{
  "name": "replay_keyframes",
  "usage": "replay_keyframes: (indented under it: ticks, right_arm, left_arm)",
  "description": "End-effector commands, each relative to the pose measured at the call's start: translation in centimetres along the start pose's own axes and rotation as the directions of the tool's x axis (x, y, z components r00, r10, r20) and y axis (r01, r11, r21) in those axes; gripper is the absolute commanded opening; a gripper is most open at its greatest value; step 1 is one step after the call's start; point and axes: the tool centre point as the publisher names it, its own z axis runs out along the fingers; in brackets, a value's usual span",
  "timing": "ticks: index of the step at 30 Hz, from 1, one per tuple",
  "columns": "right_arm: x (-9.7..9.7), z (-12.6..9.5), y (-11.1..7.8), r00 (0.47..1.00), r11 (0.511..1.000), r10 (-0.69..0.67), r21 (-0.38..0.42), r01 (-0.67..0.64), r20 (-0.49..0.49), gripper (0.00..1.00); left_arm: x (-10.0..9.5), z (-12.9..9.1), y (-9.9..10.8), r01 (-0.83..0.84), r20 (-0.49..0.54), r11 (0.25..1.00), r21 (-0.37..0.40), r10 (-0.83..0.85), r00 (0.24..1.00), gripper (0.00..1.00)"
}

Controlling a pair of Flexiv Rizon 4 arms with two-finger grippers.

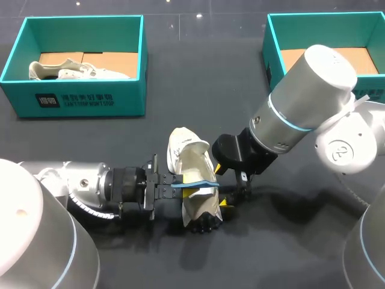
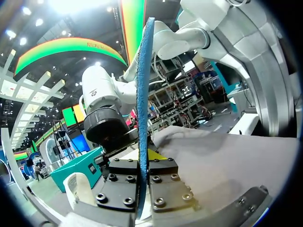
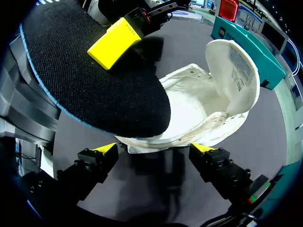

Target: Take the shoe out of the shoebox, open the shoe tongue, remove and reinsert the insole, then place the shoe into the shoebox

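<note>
A cream shoe [image 1: 187, 155] lies on the dark table, its tongue folded back [image 3: 234, 71] and its mouth wide. My left gripper [image 1: 163, 185] comes in from the left, shut on the blue-edged insole [image 1: 197, 185], which hangs on edge over the shoe's middle. In the left wrist view the insole [image 2: 142, 94] stands edge-on between the fingers. In the right wrist view the insole's black face [image 3: 94, 80] hovers above the shoe [image 3: 199, 109]. My right gripper [image 1: 224, 188] stands open beside the shoe's right side, its yellow fingertips [image 3: 106, 149] apart and holding nothing.
A teal shoebox [image 1: 84, 99] at the back left holds another pale shoe [image 1: 72, 71]. A second teal shoebox [image 1: 274, 42] with a brown cardboard floor stands at the back right, partly behind my right arm.
</note>
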Motion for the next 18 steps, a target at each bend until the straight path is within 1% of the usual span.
replay_keyframes:
  ticks: [1,5,11,18]
  right_arm:
    - [0.1,0.1,0.0,1.000,1.000,0.001,0.002,-0.001,0.004,1.00]
    - [0.1,0.1,0.0,1.000,1.000,0.001,0.002,-0.001,0.004,1.00]
    - [0.1,0.1,0.0,1.000,1.000,0.001,0.002,-0.001,0.004,1.00]
    - [0.1,0.1,0.0,1.000,1.000,0.001,0.002,-0.001,0.004,1.00]
  left_arm:
    - [0.1,0.2,0.7,-0.007,0.004,1.000,-0.013,0.007,1.000,0.00]
    - [0.0,-0.2,1.2,-0.013,0.001,1.000,-0.019,0.013,1.000,0.00]
    - [-0.2,-0.5,1.9,-0.007,0.034,1.000,-0.024,0.008,0.999,0.00]
    - [-0.3,-0.5,2.0,-0.009,0.052,1.000,-0.022,0.011,0.999,0.00]
